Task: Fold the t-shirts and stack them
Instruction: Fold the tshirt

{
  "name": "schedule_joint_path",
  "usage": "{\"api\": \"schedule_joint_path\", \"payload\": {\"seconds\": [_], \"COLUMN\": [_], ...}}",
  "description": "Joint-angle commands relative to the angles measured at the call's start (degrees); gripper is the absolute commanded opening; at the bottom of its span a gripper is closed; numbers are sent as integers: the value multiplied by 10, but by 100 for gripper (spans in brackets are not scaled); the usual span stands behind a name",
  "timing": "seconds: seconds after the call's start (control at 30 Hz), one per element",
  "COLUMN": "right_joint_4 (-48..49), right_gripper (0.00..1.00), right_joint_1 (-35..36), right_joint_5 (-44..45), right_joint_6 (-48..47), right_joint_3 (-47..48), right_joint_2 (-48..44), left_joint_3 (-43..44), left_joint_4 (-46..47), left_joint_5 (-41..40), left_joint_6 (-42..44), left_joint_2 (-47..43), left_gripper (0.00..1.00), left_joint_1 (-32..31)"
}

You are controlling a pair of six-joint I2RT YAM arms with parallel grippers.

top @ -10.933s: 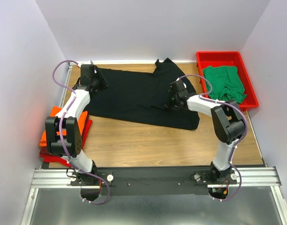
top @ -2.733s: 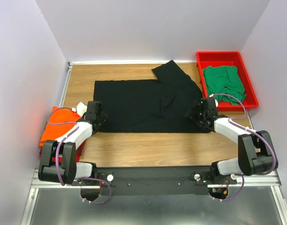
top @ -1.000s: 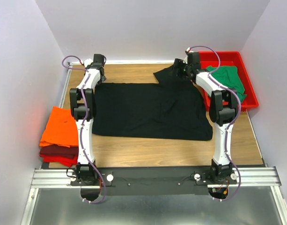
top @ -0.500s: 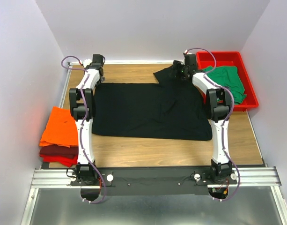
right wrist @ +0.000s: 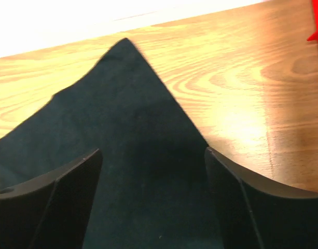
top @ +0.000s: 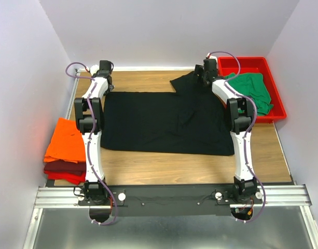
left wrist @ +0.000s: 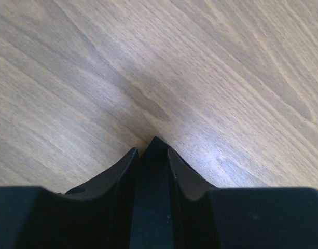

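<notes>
The red tray [top: 247, 65] is sitting just to the right of the right pincer [top: 202, 75]. The green t-shirt [top: 249, 91] is lying crumpled inside it, partly covered by the right arm. In the right wrist view only a red sliver of the tray is showing at the edge.

The right pincer [right wrist: 152, 153] is standing wide, its 2 fingers [right wrist: 70, 181] spread over a pointed flap of the black t-shirt [right wrist: 133, 119]. I cannot tell whether they are touching the cloth. The rest of the black t-shirt [top: 164, 122] is lying spread flat on the bench [top: 164, 166], between the 2 arms.

The left pincer [top: 104, 66] is reaching over bare wood, apart from the shirt's nearest corner. In its own view the left pincer [left wrist: 154, 148] is drawn narrow, and the dark strip between the fingers [left wrist: 128, 166] is too dim to identify.

Well behind the left pincer, toward its base, the orange t-shirt [top: 65, 139] is lying on the dark red t-shirt [top: 63, 167]. A brighter red layer underneath is mostly hidden.
</notes>
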Motion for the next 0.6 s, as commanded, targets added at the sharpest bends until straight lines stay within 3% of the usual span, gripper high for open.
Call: {"api": "schedule_joint_path", "payload": {"seconds": [0.0,0.13,0.4,0.57], "right_joint_4": [2,1,-2,-6], "right_gripper": [83,76,75,66], "right_joint_1": [0,-1,-1,4], "right_joint_5": [41,31,15,12], "right_joint_6": [-9,-3,0,-1], "right_joint_3": [18,22,28,18], "right_joint_2": [35,48,70,70], "left_joint_3": [-16,-22,23,34], "left_joint_4": [7,33,0,-7], "left_joint_5": [29,34,26,26], "left_joint_6": [14,32,49,55], "left_joint_2": [-8,-22,4,10], "left_gripper": [38,47,48,48], "left_joint_1": [6,7,10,10]}}
